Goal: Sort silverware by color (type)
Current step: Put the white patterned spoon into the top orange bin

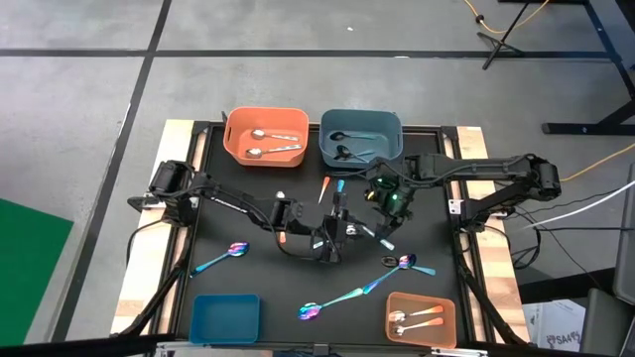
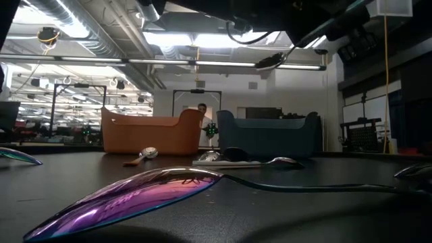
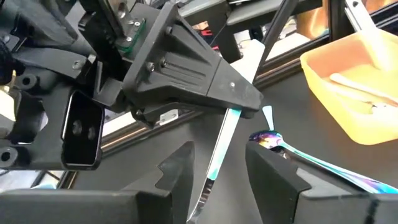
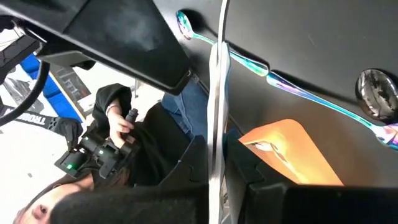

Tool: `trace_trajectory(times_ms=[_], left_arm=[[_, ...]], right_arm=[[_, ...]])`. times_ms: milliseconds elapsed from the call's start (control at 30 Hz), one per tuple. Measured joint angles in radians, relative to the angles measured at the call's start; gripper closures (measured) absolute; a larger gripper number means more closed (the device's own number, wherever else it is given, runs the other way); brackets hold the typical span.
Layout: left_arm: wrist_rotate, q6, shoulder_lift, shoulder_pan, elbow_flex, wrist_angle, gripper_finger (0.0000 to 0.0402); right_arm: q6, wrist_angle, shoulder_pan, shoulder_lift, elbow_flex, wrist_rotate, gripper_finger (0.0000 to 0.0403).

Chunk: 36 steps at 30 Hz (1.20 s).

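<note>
Teal-handled spoon (image 3: 219, 149) gripped by right end effector only, left end effector (image 1: 335, 236) still open around it.

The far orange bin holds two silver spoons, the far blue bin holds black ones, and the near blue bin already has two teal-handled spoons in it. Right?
Not quite. In the high view the near blue bin has no spoons in it; the teal-handled spoons lie loose on the black mat. The rest stands: the far orange bin holds two silver spoons, the far blue bin black ones.
</note>
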<state>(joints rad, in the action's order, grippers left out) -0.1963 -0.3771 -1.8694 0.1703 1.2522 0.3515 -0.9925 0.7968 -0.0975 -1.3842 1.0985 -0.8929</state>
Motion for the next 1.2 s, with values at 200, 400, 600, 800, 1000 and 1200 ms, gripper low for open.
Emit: trace_trajectory(times_ms=[200, 400, 600, 800, 1000, 1200], left_arm=[[0.0, -0.001, 0.0, -0.01, 0.0, -0.003, 0.0262], [-0.014, -0.002, 0.0, -0.013, 0.0, -0.002, 0.0263], [-0.023, -0.002, 0.0, -0.013, 0.0, -0.002, 0.0276], [-0.022, -0.002, 0.0, -0.013, 0.0, -0.003, 0.0318], [-0.014, -0.012, 0.0, -0.011, 0.0, -0.011, 0.0363], [-0.011, -0.056, 0.0, -0.011, 0.0, -0.011, 0.039]], right_arm=[[-0.075, -0.118, 0.0, 0.0, 0.0, -0.035, 0.0397], [-0.106, -0.162, 0.0, 0.0, 0.0, -0.047, 0.0398], [-0.106, -0.161, 0.0, 0.0, 0.0, -0.043, 0.0398], [-0.104, -0.161, 0.0, 0.0, 0.0, -0.034, 0.0397], [-0.104, -0.157, -0.001, 0.0, 0.0, -0.039, 0.0397], [-0.104, -0.157, -0.002, 0.001, 0.0, -0.038, 0.0397]])
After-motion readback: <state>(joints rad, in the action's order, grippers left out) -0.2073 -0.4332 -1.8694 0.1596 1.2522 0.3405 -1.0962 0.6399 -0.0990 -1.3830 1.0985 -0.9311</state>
